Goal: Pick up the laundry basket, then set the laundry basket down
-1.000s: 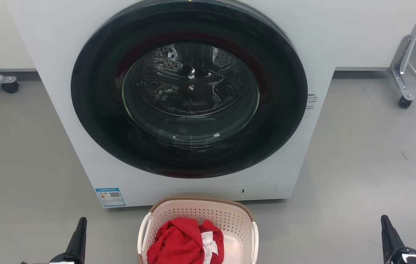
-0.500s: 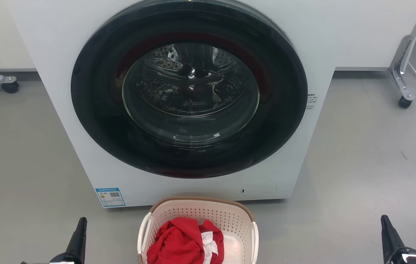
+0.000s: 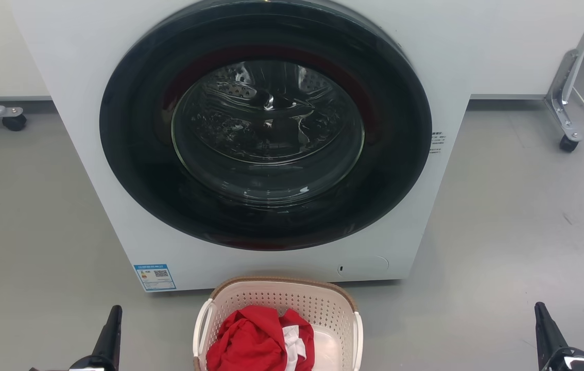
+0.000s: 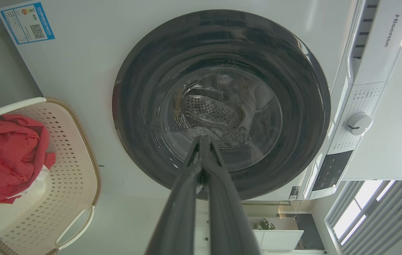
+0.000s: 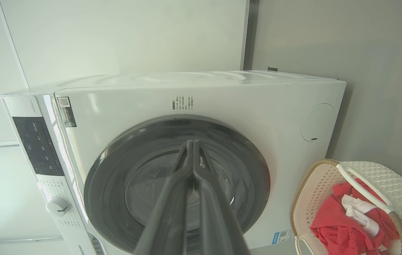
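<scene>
Nothing is being held: the laundry basket [image 3: 277,330] is sitting before the washing machine [image 3: 271,139], flanked well apart by left gripper [image 4: 202,141] and right gripper [image 5: 191,145], fingers pressed together.

**Laundry corner set up in a test room**

A white front-loading washing machine [image 3: 266,139] with a dark round door [image 3: 266,126] stands on a bare grey floor [image 3: 518,226], a laundry basket [image 3: 277,304] of red clothes [image 3: 258,340] before it. Metal frame legs on castors [image 3: 568,143] against plain white wall panels [image 5: 116,39] suggest a lab mock-up rather than a home.
</scene>
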